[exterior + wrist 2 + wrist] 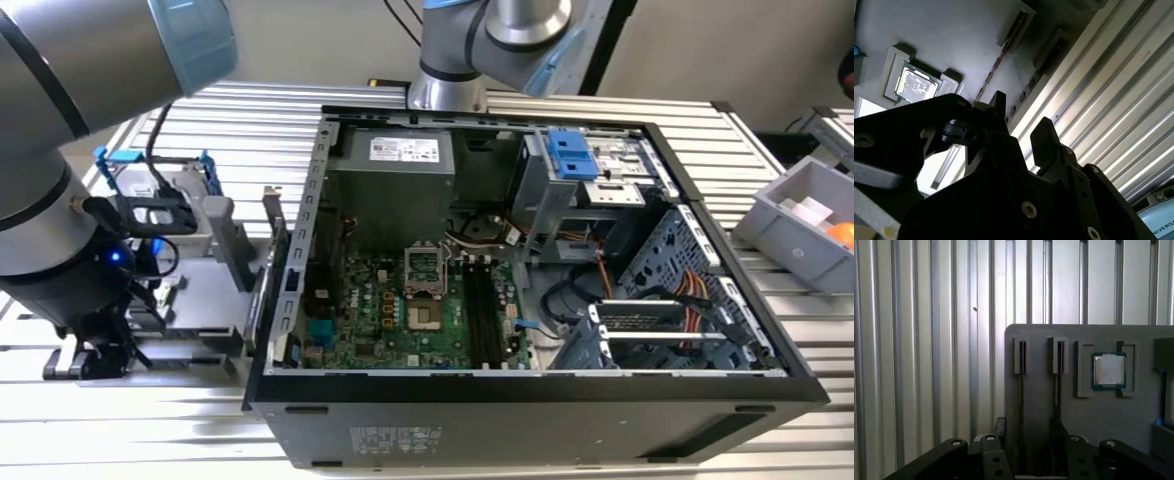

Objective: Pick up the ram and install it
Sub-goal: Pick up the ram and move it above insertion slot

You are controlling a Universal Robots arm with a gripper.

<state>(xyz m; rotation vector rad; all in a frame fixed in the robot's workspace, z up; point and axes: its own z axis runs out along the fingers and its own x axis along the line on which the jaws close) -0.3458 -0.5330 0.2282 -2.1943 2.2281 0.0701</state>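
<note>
Two thin sticks stand on edge in parallel slots of the grey holder tray (1039, 335). The ram (1021, 385) is the one nearer the tray's outer edge, with the second stick (1059, 385) just beside it and the processor chip (1109, 370) farther in on the tray. The gripper (1027, 429) is spread, its fingers straddling one end of the ram without clearly touching it; the second wrist view shows the gripper (1020, 120) parted the same way. The ram's long axis runs along the tray's outer edge, parallel to the ribs of the tabletop (914, 340), with its narrow edge facing the wrist cameras. By my judgement, closing off-centre could make the inner finger catch the second stick, or the outer finger the tray's edge. A skewed grasp could bind the thin board in its slot.
</note>
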